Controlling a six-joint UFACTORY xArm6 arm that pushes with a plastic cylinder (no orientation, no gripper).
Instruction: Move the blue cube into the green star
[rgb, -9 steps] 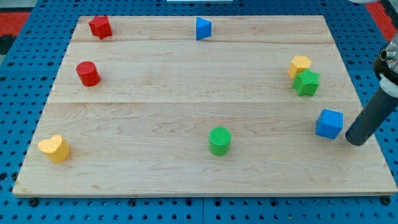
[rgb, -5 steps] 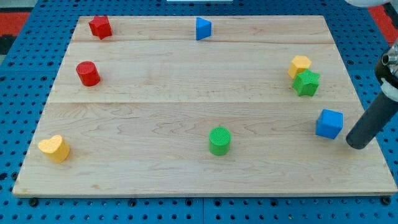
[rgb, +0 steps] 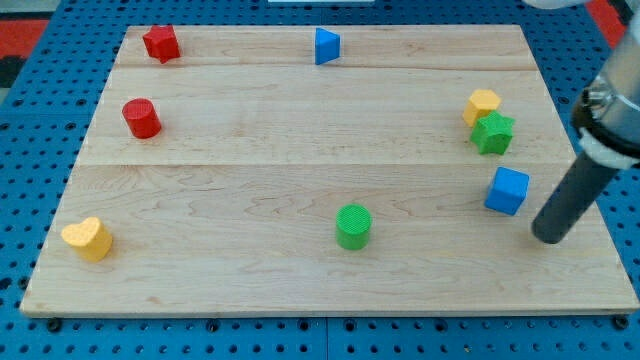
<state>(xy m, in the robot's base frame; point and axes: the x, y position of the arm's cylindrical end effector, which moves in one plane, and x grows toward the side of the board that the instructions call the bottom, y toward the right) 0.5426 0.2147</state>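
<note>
The blue cube (rgb: 507, 190) lies on the wooden board at the view's right, a little below the green star (rgb: 492, 133), with a gap between them. A yellow block (rgb: 481, 105) touches the star's upper left. My tip (rgb: 547, 237) rests on the board just below and to the right of the blue cube, close to it; contact cannot be told. The dark rod slants up to the view's right.
A green cylinder (rgb: 353, 226) stands at bottom centre. A yellow heart-like block (rgb: 87, 238) is at bottom left. A red cylinder (rgb: 141, 118) and a red block (rgb: 160, 43) are at upper left. A blue triangular block (rgb: 326, 46) is at top centre.
The blue cube has slid up and to the left, toward the green star. My tip has moved left after it.
</note>
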